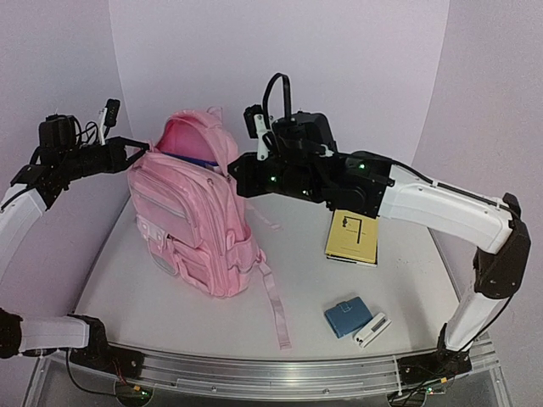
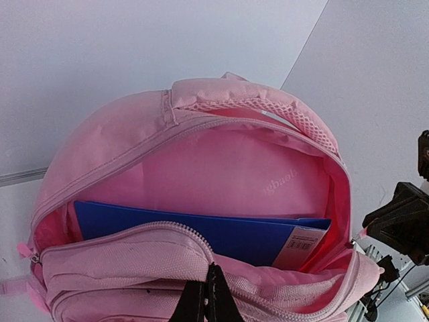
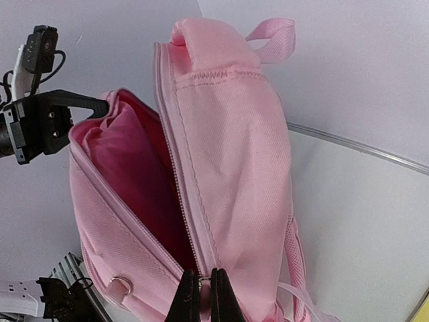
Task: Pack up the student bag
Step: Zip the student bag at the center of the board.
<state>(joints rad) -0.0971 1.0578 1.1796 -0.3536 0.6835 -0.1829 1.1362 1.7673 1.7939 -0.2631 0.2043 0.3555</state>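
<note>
The student bag, a large light-pink backpack, stands upright left of centre with its main compartment open at the top. A blue book stands inside it. My left gripper is shut on the front rim of the opening by the zipper; in the left wrist view the jaws pinch the fabric. My right gripper is shut on the zipper at the bag's right side; in the right wrist view a small metal piece of the zipper sits between the jaws. The bag fills that view.
A yellow notebook lies flat on the table right of the bag, partly under my right arm. A blue case and a small white item lie near the front right. A bag strap trails toward the front edge.
</note>
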